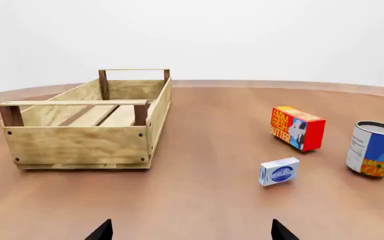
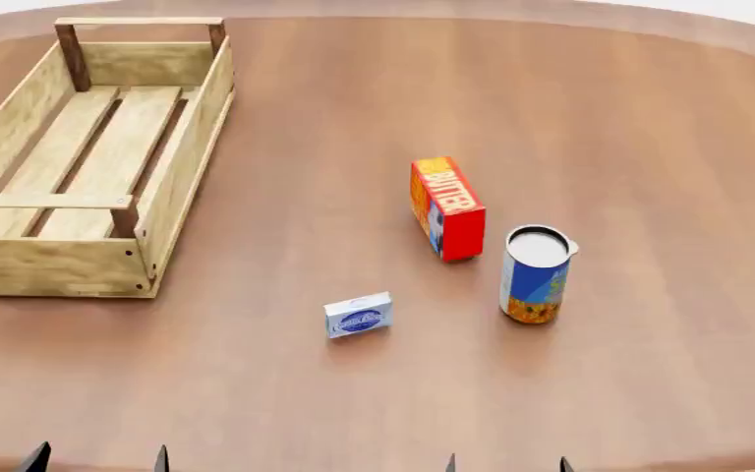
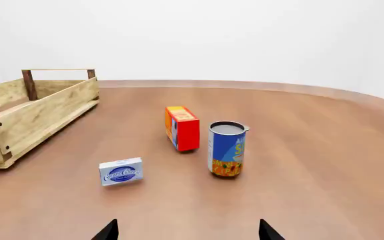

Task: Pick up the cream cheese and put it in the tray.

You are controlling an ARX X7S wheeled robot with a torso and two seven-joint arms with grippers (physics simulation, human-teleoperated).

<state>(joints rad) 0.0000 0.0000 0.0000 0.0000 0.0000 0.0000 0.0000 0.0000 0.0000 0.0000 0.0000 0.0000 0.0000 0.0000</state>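
Wooden tabletop (image 2: 640, 118) carries all items. Tray (image 2: 181, 157) sits at the far left, slatted bottom bare. Blue-and-orange can (image 2: 535, 274) stands upright just beside the red butter box (image 2: 447, 207). Cream cheese (image 2: 358, 316) rests on the tabletop, apart from tray, near the can and box. Left end effector (image 1: 190, 231) and right end effector (image 3: 188, 230) both spread wide, gripping nothing.

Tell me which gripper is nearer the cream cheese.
Right, narrowly. The cream cheese sits between them: the right gripper is below and right of it in the head view, the left gripper farther off, below-left.
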